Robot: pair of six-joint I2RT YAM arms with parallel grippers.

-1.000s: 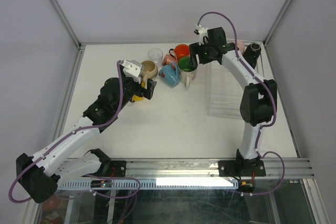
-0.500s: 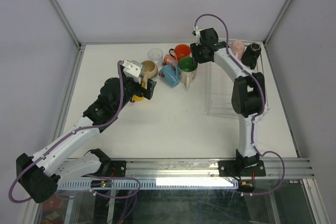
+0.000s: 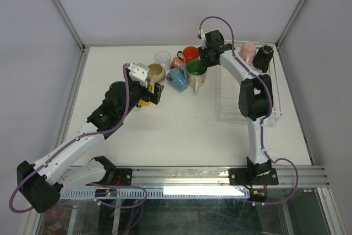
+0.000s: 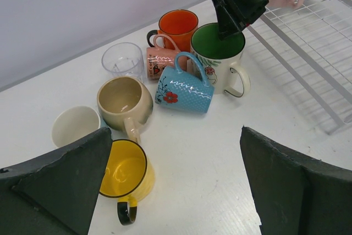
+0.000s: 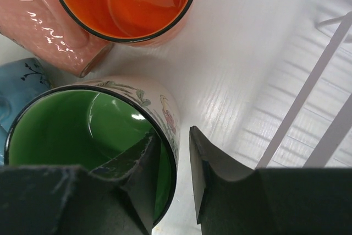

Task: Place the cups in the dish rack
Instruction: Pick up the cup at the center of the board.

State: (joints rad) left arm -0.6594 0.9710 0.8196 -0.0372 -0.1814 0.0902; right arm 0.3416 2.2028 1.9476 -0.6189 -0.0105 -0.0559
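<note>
1. Gripper, right: my fingers sit astride the rim of the green-lined mug, one inside and one outside by the flowered white wall. Gap is narrow. Can't tell whether the rim is pinched or only bracketed.
2. Green-lined mug: upright on the table, just left of the dish rack, handle toward near side.
3. Neighbours: orange mug is upright, just beyond it on the far side. Pink mug on its side lies btw the orange mug and the blue mug. Blue mug is also tipped over, handle up, just left of the green-lined mug.
4. Farther left: glass tumbler is upright at the far side. Beige mug, white mug and yellow mug are all upright, w/ the yellow one nearest.
5. Left gripper: jaws spread wide, nothing btw them. It hangs above the near-left edge of the mug cluster, by the yellow mug.
6. Dish rack: on the right side of the table. Pale pink mug and black mug are at its far end; can't tell if they are inside it.
</note>
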